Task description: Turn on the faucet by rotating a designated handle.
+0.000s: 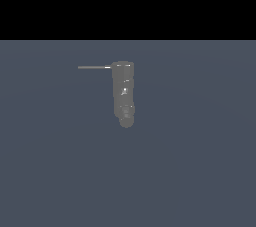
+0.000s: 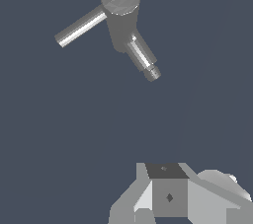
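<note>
Dark blue-gray floor [image 1: 200, 171] fills most of the frame; centre-frame stands the faucet [image 1: 123, 93], its handle [image 1: 94, 67] jutting toward upper left. Whether the gripper [image 2: 168, 196] is open, I cannot tell.

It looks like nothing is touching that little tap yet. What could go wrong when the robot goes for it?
1. The handle is a thin rod, so the gripper, apart from it now, might miss or slip off.
2. A spout juts from the same faucet body; the robot might bump or push that instead.

faucet [image 1: 124, 93] (handle [image 1: 94, 67] jutting left)
</note>
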`<state>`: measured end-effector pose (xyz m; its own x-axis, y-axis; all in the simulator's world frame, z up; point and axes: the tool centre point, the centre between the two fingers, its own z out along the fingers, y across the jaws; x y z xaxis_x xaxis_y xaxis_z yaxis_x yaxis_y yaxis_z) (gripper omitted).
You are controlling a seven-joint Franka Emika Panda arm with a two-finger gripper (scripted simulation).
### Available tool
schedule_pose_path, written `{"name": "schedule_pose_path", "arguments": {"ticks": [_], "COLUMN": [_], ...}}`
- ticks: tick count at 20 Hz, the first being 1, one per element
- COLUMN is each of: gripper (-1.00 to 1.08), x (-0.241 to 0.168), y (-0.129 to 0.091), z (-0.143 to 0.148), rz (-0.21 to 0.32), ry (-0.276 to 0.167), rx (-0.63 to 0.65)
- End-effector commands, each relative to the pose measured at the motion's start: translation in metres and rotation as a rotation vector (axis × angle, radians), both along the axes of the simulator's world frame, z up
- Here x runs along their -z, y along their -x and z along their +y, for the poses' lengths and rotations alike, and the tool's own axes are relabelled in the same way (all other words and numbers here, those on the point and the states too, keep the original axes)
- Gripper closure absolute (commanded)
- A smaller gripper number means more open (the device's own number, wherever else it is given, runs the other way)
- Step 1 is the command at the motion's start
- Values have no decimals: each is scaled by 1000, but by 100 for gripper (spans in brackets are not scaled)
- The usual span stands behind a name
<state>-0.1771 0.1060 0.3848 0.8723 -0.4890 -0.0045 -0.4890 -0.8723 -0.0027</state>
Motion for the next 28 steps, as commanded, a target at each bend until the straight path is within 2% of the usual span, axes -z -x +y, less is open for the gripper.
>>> {"name": "schedule_pose_path", "arguments": {"ticks": [1, 14, 28], "gripper": [108, 108, 108], "x": [10, 58, 106], "y": [-11, -73, -142], "z": [9, 44, 60], "rz": [0, 0, 0], "ry": [-2, -6, -6], "rx": [51, 299, 549]}}
